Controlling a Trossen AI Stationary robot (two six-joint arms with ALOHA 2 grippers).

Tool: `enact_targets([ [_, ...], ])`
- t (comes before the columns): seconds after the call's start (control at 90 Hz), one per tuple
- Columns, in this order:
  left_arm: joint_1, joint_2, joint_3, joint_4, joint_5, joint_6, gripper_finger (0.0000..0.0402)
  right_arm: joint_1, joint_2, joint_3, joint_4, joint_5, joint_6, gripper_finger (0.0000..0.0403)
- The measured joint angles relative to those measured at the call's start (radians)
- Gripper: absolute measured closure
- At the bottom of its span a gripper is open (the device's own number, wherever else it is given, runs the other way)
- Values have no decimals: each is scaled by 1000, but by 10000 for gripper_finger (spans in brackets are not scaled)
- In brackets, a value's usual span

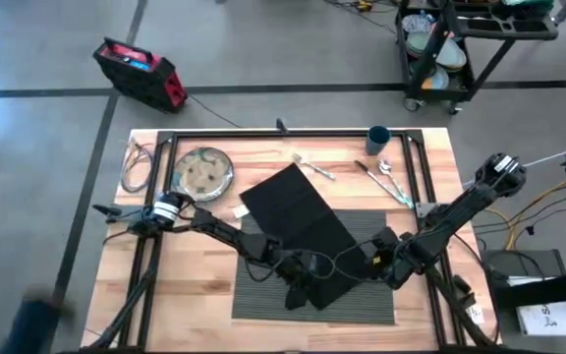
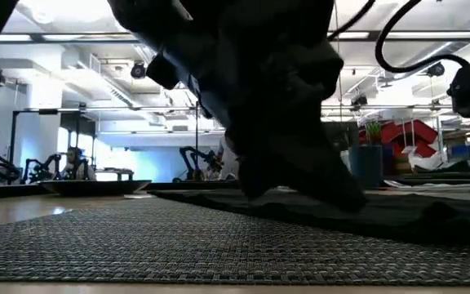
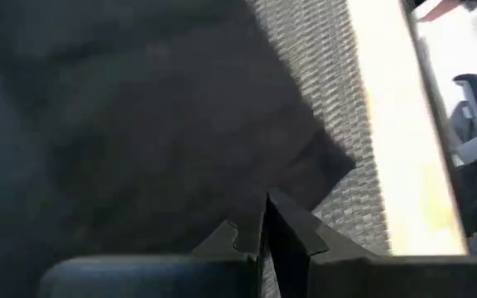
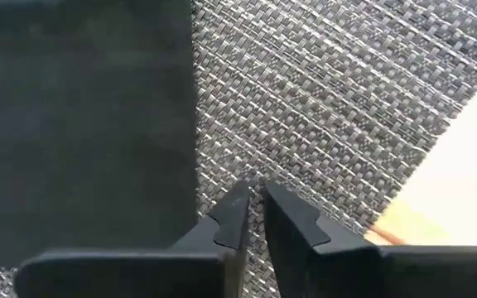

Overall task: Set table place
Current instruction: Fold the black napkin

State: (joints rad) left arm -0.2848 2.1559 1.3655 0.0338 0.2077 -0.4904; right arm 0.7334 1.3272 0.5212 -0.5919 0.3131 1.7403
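Black cloth napkin (image 1: 298, 221) lies unfolded and skewed across the grey ribbed placemat (image 1: 258, 290), centre of the high view, its upper corner spilling onto the bare table (image 1: 175, 295). Plate (image 1: 202, 172) sits upper left of the mat; fork (image 1: 312, 167), knife and spoon (image 1: 386, 182) and the blue cup (image 1: 378, 139) lie along the upper right, all well apart from the mat. Left gripper (image 1: 298, 285) is down at the napkin's lower edge; in its wrist view the fingers (image 3: 292, 240) meet with almost no gap, and whether cloth is pinched between them I cannot tell. Right gripper (image 4: 253, 199) is low over the mat just beside the napkin's right edge, fingers drawn to a narrow slit, nothing between them. Judgement: the napkin is light, limp and will drape and crease; best taken at a corner or free edge. The woven mat looks grippy, so cloth may drag.
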Motion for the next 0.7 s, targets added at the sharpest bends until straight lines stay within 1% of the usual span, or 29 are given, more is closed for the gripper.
enact_targets([
  [0.144,-1,-2,2,-40,1,0,402,0,-1,-14,19,-2,-9,379],
  [0.356,-9,-19,2,-108,42,-25,402,0,-6,-16,20,-10,-40,385],
  [0.7,-63,-69,1,-343,133,-25,402,-1,-33,-39,25,-18,-42,390],
])
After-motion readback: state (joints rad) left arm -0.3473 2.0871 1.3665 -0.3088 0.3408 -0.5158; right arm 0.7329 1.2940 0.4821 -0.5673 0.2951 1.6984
